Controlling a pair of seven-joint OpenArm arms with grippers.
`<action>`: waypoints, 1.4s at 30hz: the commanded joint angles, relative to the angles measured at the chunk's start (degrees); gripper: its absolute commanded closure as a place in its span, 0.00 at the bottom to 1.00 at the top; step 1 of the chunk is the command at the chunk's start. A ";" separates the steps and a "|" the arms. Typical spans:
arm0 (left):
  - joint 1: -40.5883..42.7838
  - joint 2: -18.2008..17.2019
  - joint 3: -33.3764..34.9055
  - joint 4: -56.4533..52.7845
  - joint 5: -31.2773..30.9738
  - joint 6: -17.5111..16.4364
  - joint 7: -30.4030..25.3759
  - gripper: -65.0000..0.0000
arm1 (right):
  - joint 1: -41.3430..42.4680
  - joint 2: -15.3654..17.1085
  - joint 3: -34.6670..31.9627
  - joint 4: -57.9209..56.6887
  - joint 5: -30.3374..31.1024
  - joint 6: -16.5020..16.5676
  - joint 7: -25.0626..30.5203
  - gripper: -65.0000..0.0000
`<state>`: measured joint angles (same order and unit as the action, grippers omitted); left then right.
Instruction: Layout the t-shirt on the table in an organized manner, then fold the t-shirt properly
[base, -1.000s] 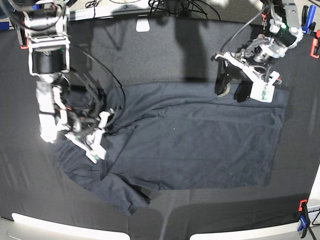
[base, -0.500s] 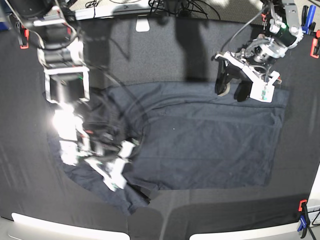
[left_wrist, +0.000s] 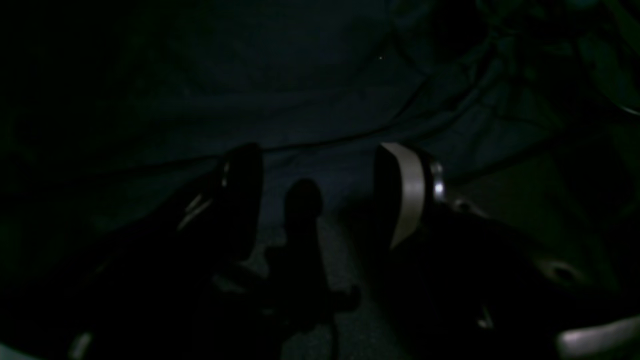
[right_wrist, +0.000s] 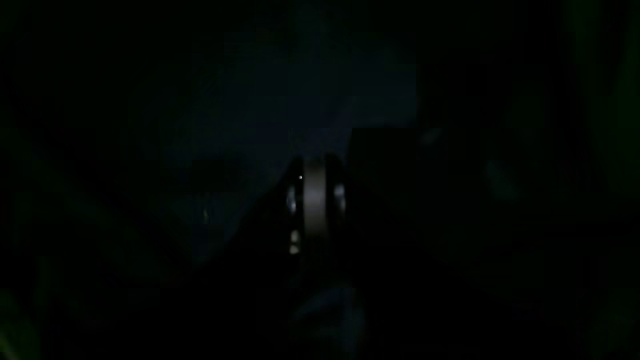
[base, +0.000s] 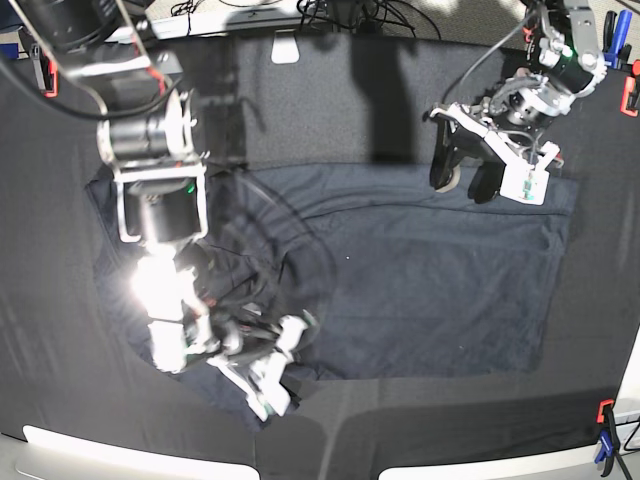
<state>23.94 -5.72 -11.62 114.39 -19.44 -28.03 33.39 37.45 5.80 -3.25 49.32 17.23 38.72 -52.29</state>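
Across the middle of the table (base: 330, 100), the t-shirt (base: 430, 290) lies spread on creased black cloth. No brand, print or legible writing on shirt, table or arms; collar and neck label not made out in any view.

Orientation: long axis runs side to side in the base view. The end on that view's right is flat with a straight edge. The end on its left is rumpled, with folds bunched under the right arm; which end is hem and which is neck, cannot tell.

Right gripper (base: 268, 375): low over the near-left part of the shirt, motion-blurred, with a bright glare patch on the arm above it. Right wrist view is almost black; only the two pads (right_wrist: 315, 200) show, pressed together. Jaws closed; whether fabric is pinched between them, cannot tell.

Left gripper (base: 468, 178): at the shirt's far edge toward the base view's right, fingers about half open and holding nothing. Left wrist view is dim: two fingers (left_wrist: 407, 192) well apart, shirt edge and bare cloth below them.

Orange clamps (base: 630, 95) at the table's corners, partly cut off by the frame.
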 joint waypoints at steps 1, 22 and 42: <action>-0.13 -0.17 -0.07 1.09 -0.94 0.07 -1.51 0.51 | 2.03 1.20 0.15 1.60 2.62 1.28 -1.92 1.00; -0.13 -0.17 -0.07 1.09 -0.96 0.04 -1.73 0.51 | -2.08 12.98 -11.96 3.65 2.56 0.52 -3.06 1.00; -0.11 -0.17 -0.07 1.09 -0.96 0.04 -1.66 0.51 | 1.92 1.16 -12.74 -6.05 -8.52 -8.04 21.70 1.00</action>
<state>23.97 -5.74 -11.62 114.39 -19.44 -28.03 33.26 36.34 6.81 -16.12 42.19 7.53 30.35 -32.69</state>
